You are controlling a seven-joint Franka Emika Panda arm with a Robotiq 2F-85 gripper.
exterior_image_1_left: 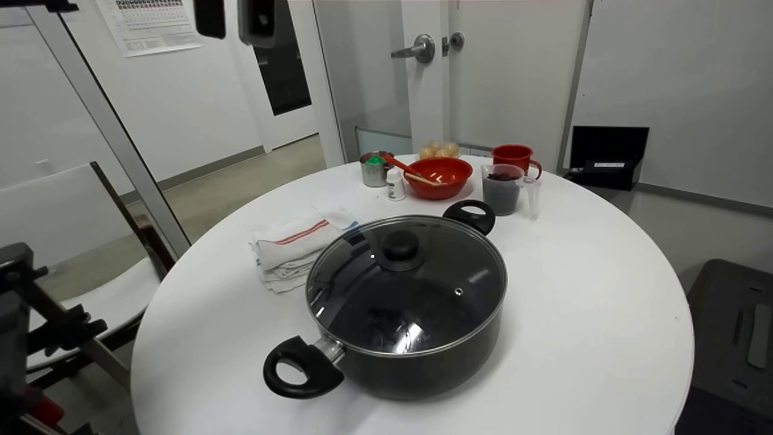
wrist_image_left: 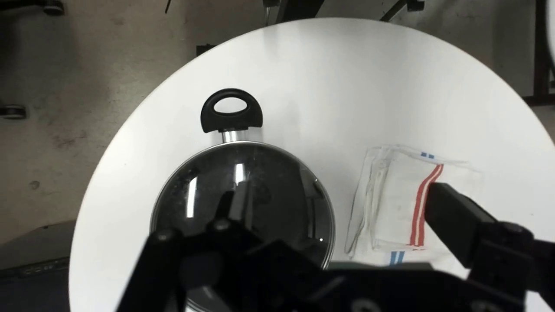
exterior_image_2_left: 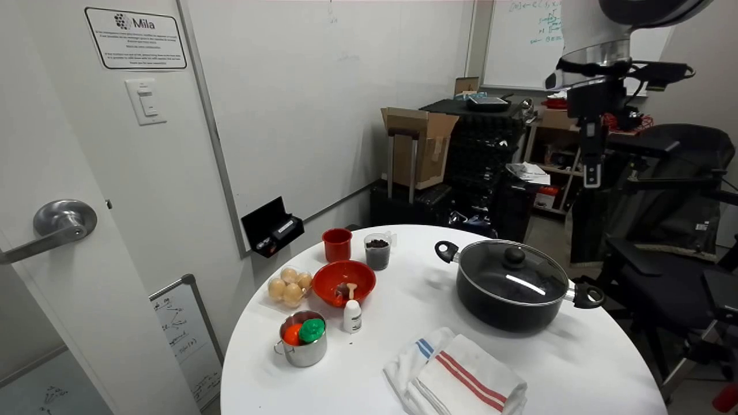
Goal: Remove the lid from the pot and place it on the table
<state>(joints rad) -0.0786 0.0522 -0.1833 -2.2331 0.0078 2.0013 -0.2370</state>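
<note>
- Glass lid (exterior_image_1_left: 416, 308) sits on the pot (exterior_image_1_left: 423, 377), its dark knob (exterior_image_1_left: 400, 244) facing up, in both exterior views.
- Pot stands on the white table (exterior_image_1_left: 604, 338), a handle (exterior_image_1_left: 323, 377) on either side.
- Gripper (exterior_image_1_left: 233, 27) hangs high, well apart from the lid, its fingers (wrist_image_left: 455, 223) spread wide in the wrist view.
- Folded cloths (exterior_image_2_left: 467, 369) lie near the pot.
- Farther off on the table: red bowl (exterior_image_1_left: 444, 191), red mug (exterior_image_2_left: 338, 249), steel cup (exterior_image_2_left: 305, 353), white bottle (exterior_image_2_left: 352, 318).

In an exterior view, the arm (exterior_image_2_left: 592, 24) is hanging from the top edge, its wrist (exterior_image_2_left: 597, 57) pointing almost straight down. The gripper (exterior_image_1_left: 232, 35) is facing downward and its two fingers (wrist_image_left: 455, 225) are standing well apart.
</note>
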